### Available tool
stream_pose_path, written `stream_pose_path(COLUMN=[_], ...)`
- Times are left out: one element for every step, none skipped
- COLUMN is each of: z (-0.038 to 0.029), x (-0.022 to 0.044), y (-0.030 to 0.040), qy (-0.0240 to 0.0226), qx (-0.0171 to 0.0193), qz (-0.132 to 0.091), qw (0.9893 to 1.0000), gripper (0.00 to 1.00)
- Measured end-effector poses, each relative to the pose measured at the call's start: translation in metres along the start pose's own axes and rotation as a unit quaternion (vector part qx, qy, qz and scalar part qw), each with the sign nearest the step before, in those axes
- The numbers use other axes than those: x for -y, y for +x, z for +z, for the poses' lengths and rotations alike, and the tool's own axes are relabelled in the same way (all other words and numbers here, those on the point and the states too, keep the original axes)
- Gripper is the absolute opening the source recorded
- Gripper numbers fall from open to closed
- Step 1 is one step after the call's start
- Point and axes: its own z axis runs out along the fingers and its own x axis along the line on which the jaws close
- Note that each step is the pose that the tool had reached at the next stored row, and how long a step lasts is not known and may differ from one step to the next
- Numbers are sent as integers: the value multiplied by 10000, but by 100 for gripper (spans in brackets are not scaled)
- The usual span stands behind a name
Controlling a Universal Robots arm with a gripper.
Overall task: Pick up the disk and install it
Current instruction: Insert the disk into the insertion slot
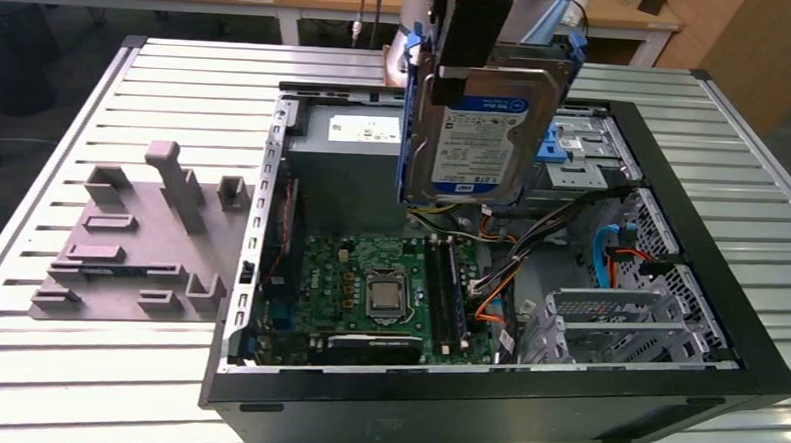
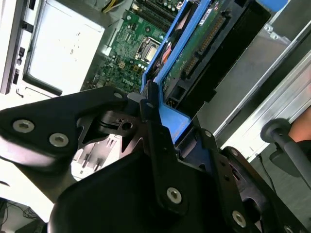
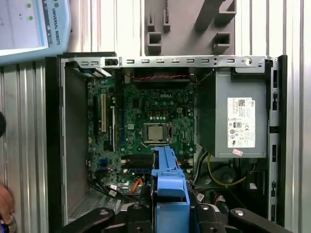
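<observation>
Both of my jaws pinch the blue carrier rail of the disk (image 1: 486,135), pressed against it from either side. I hold the disk upright in the air above the open computer case (image 1: 495,386), its label facing the exterior view. Under it lie the green motherboard (image 1: 353,280) and the grey power supply (image 1: 346,139). The case sits on the slatted desk (image 1: 41,386), beside a grey fixture (image 1: 127,250).
</observation>
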Motion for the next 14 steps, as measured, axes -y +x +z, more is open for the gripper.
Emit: stream_pose_path(z=[1,1,2,4,6,9,13,17,21,24,28,31,34,36], x=[23,42,55,62,65,68,70,72,74,75,77,79,81,84], y=[1,6,12,25,46,72,103,136,168,201,233,262,292,318], qy=[-6,-11,-14,-15,-15,-15,-15,-15,-15,-15,-15,-15,-15,-15], qx=[0,0,0,0,-1,0,0,0,1,-1,0,0,1,-1], qz=[0,0,0,0,0,0,0,0,0,0,0,-1,0,0], qw=[10000,10000,10000,10000,10000,10000,10000,10000,10000,10000,10000,10000,10000,10000], gripper=[36,36,36,36,36,36,36,36,36,36,36,36,36,36])
